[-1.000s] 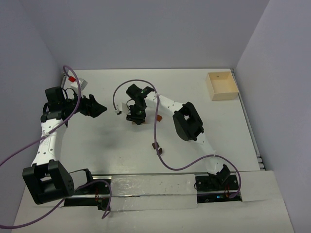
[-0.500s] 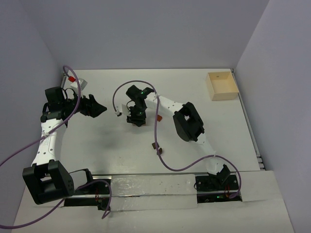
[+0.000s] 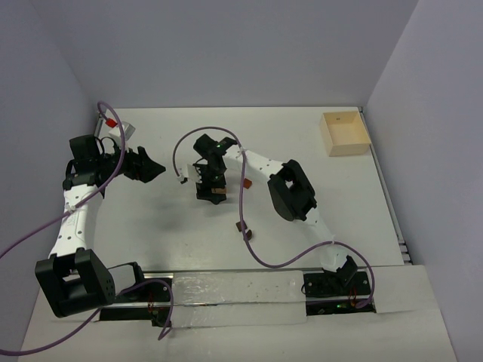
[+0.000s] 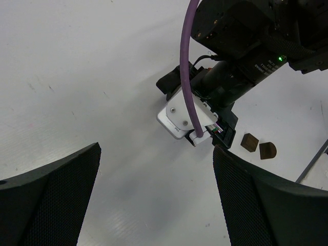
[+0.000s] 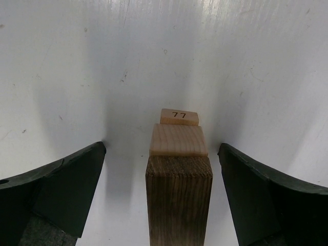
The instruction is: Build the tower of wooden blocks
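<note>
In the right wrist view the wood block tower [image 5: 179, 154] stands between my fingers: a dark brown block [image 5: 179, 200] nearest the camera, a light tan block [image 5: 178, 140] beyond it and a small tan piece marked 77 [image 5: 179, 117] at the far end. My right gripper [image 5: 161, 148] is open, with both fingers clear of the stack. From above, the right gripper [image 3: 210, 188] hides most of the tower [image 3: 219, 200]. My left gripper [image 3: 161, 170] stays open and empty to the left; in its own view my right gripper shows beyond the open fingers.
Two small dark blocks [image 4: 249, 142] [image 4: 267, 149] lie just beyond the right gripper. Another dark piece [image 3: 237, 225] sits near the purple cable [image 3: 249, 241]. A pale wooden box [image 3: 346, 133] stands at the back right. A small red and grey item [image 3: 113, 121] is at the back left.
The right gripper's jaws have opened wide and let go of the dark block on the stack. The gripper has shifted slightly toward the near edge. The left arm has not moved.
</note>
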Available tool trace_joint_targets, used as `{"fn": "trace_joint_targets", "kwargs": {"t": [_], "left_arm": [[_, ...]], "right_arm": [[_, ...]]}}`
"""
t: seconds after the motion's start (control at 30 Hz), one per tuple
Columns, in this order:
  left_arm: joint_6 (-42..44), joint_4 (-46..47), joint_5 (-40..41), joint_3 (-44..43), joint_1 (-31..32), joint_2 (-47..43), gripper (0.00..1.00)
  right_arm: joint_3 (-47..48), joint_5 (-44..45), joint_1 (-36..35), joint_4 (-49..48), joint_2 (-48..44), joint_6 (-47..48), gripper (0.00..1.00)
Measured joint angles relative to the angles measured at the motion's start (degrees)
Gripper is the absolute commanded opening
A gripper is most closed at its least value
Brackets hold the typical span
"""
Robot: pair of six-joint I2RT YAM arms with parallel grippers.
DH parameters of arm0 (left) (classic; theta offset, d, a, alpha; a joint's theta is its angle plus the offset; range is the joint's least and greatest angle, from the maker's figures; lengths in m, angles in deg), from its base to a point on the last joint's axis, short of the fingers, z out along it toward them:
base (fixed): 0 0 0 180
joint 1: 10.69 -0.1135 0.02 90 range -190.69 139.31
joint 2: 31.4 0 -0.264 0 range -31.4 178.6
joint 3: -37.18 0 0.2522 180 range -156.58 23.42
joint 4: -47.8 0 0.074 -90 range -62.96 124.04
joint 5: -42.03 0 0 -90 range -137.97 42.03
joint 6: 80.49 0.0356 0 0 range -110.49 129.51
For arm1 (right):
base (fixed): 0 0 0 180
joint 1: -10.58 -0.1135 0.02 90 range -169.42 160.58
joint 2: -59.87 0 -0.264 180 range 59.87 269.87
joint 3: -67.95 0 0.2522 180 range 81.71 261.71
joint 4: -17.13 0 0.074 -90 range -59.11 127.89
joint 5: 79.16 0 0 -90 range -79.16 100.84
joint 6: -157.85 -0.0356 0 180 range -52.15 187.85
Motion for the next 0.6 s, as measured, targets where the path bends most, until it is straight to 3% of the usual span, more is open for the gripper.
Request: {"fn": "trace_joint_targets", "kwargs": {"t": [0.6], "left_arm": [[0.6,-0.02,-0.02,-0.04,0.0,0.05,0.97]], "right_arm": [[3.09,0.88,0.02,3.32,0.22,-0.86,1.0]]}}
